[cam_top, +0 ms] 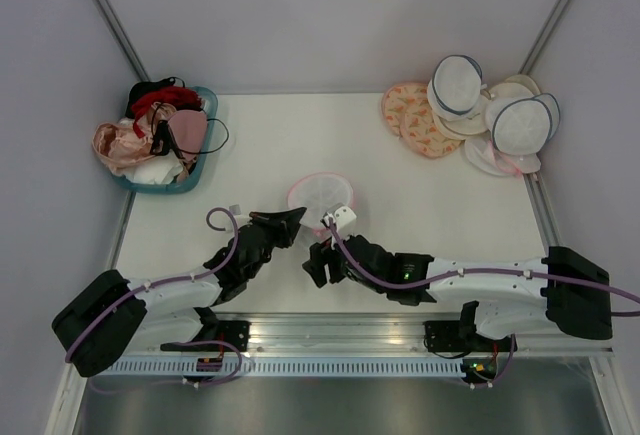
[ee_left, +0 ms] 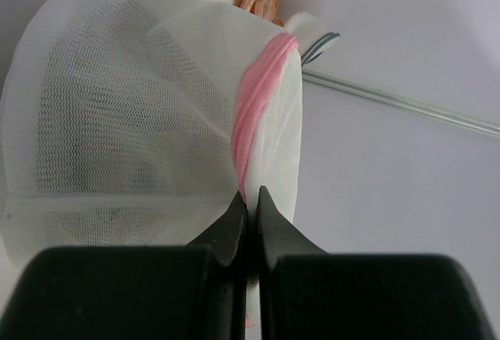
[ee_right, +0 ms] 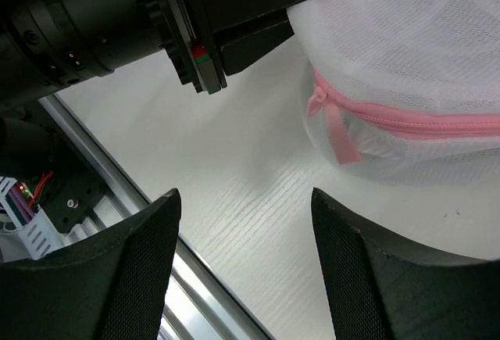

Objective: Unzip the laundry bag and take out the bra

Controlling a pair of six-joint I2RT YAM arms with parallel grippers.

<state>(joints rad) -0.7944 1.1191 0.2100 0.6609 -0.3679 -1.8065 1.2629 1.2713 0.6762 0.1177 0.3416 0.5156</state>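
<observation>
desk: where is the laundry bag (cam_top: 322,193) in this frame?

operator: held up above the white table (cam_top: 430,205), a domed white mesh round with a pink zip rim (ee_right: 426,119). along the stretch i can see from the right wrist, the zip looks closed, and its pink pull tab (ee_right: 337,130) hangs down at the bag's side. through the mesh i get only a dim grey shade and cannot tell what it is.

desk: and the pincers?

operator: my left gripper (ee_left: 248,205) is clenched on the bag's pink rim at its near-left edge, with the fabric pinched between the two black tips. my right gripper (ee_right: 242,277) sits just beside the bag on its near side, fingers spread wide with nothing between them, not touching the mesh.

desk: anything else around the bag?

operator: well off to its far left, a teal basket (cam_top: 160,188) heaped with pink, red and black bras. well off to its far right, orange-patterned discs (cam_top: 415,120) and a cluster of white round bags with navy rims (cam_top: 520,123).
</observation>
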